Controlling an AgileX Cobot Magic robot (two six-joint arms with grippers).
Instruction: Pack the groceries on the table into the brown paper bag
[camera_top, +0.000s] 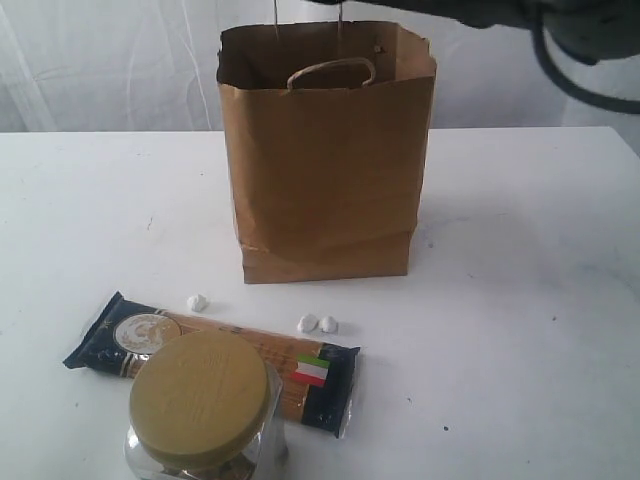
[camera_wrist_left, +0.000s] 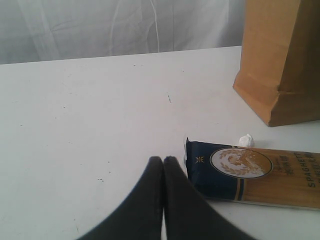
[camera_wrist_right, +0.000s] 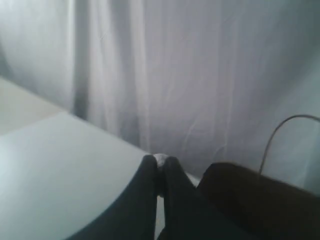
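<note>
Both my pincers are pressed shut. My left pincer (camera_wrist_left: 163, 161) holds nothing, well above the table (camera_wrist_left: 75, 125); my right pincer (camera_wrist_right: 160, 162) faces a white curtain (camera_wrist_right: 200, 75). Beside the left one lies the navy spaghetti packet (camera_wrist_left: 250, 175), the clear jar (camera_top: 200, 400) nearer; the brown paper bag (camera_top: 325, 170) stands upright farther behind.

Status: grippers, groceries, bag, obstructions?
Left gripper shut, right gripper shut. Navy spaghetti packet, clear jar with tan lid unpacked on white table. Tall brown paper bag upright, open, unobstructed.
</note>
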